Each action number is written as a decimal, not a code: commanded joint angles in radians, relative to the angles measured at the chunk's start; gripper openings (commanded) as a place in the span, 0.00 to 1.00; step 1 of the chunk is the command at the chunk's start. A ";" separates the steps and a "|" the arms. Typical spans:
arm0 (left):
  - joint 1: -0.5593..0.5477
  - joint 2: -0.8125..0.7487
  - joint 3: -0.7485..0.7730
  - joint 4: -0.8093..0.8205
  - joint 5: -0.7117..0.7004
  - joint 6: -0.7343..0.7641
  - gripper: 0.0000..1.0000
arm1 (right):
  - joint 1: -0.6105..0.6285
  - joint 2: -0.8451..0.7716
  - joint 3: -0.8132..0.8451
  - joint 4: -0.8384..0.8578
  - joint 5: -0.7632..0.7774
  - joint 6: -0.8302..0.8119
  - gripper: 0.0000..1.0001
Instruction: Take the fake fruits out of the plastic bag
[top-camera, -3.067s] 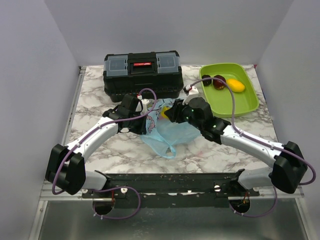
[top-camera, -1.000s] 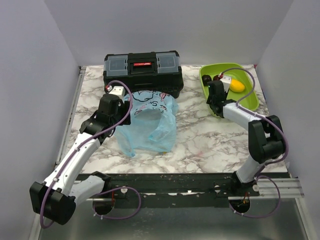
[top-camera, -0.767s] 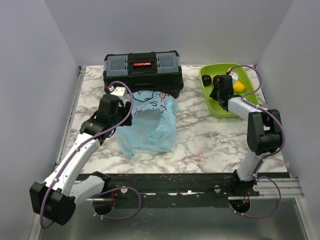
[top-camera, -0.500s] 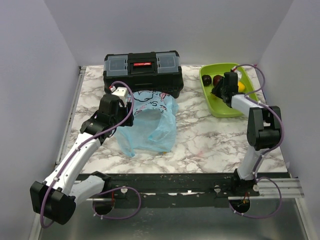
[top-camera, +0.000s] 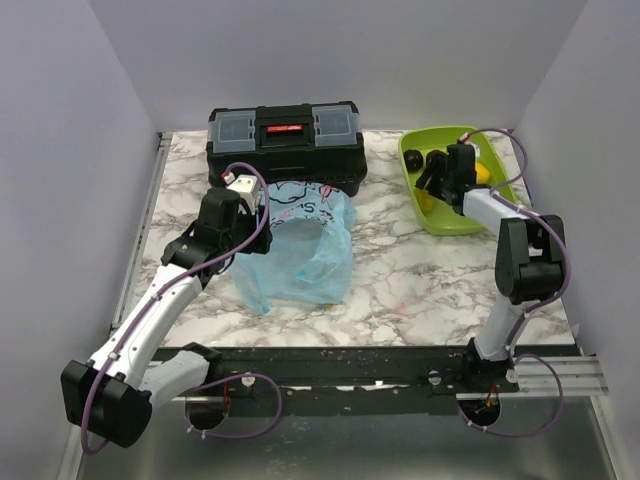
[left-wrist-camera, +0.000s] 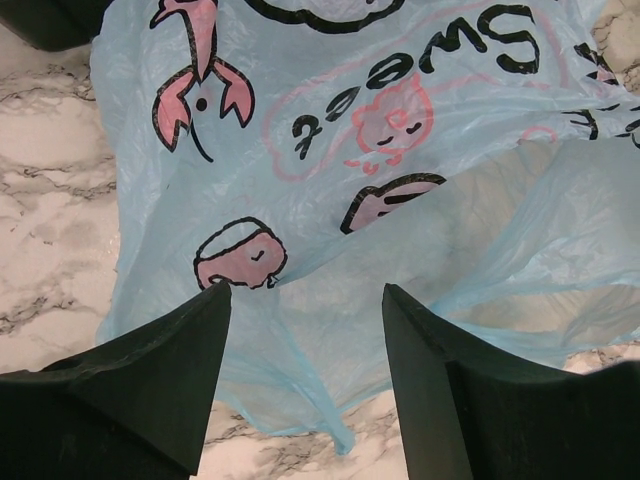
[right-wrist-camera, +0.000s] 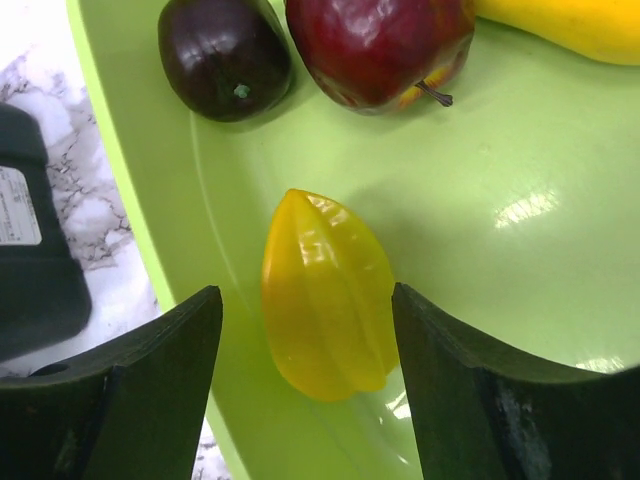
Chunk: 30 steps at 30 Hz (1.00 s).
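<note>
I see plastic bag (top-camera: 300, 255) lying slack on worktop (top-camera: 400, 270), left tool (left-wrist-camera: 305, 295) open just above it. Lime-green tray (top-camera: 497, 205) holds fake fruits (right-wrist-camera: 375, 45). Right tool (right-wrist-camera: 305, 292) open, nearer. Starfruit (right-wrist-camera: 330, 300) directly beneath, long axis across closing line.

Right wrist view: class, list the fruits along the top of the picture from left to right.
dark purple fruit → dark red apple → yellow-orange fruit
</note>
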 joint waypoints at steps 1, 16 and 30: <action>0.005 0.004 -0.007 0.026 0.048 0.008 0.62 | 0.000 -0.124 -0.016 -0.083 0.042 -0.030 0.72; 0.004 -0.069 -0.038 0.079 0.069 0.008 0.66 | 0.000 -0.729 -0.270 -0.232 -0.081 -0.031 0.85; 0.001 -0.336 0.055 0.280 0.152 -0.152 0.76 | 0.000 -1.327 -0.314 -0.393 -0.167 -0.041 1.00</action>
